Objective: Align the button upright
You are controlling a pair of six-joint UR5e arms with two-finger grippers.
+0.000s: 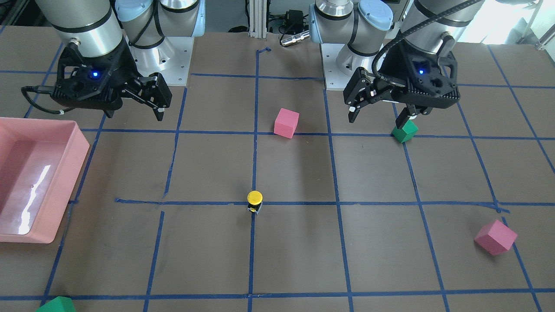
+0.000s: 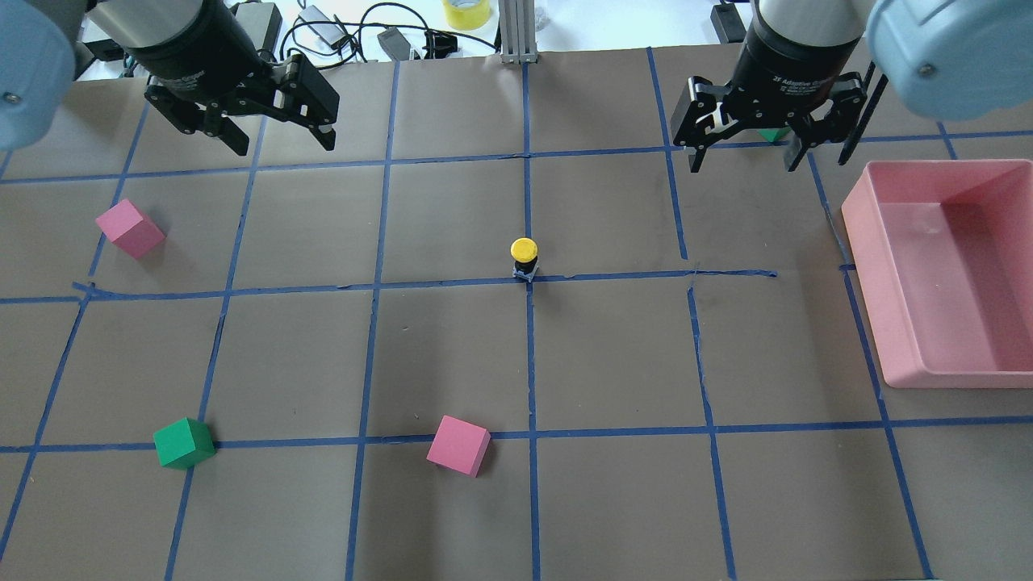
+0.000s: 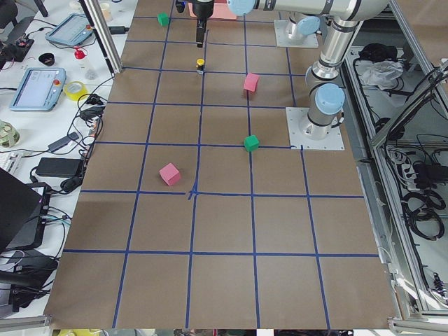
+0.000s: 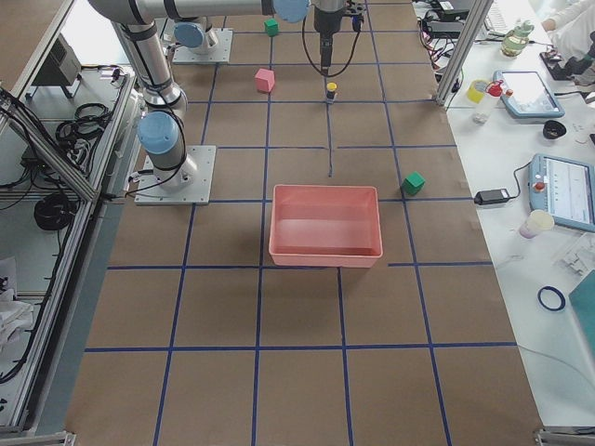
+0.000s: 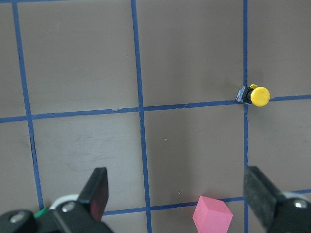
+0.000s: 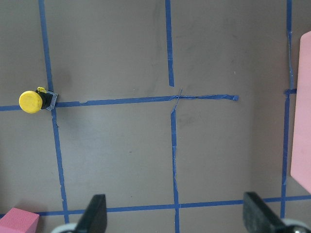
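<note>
The button (image 2: 524,258) stands upright on a blue tape crossing in the middle of the table, yellow cap on top, black body and grey base below. It also shows in the front view (image 1: 254,201), the left wrist view (image 5: 255,95) and the right wrist view (image 6: 36,101). My left gripper (image 2: 282,141) is open and empty, raised above the table's far left, well away from the button. My right gripper (image 2: 744,161) is open and empty, raised at the far right. Both sets of open fingers show in the wrist views, the left (image 5: 97,189) and the right (image 6: 95,216).
A pink tray (image 2: 867,282) sits at the right edge. Two pink cubes (image 2: 129,228) (image 2: 458,445) and a green cube (image 2: 184,443) lie on the left and near side. Another green cube (image 1: 56,305) lies past the right gripper.
</note>
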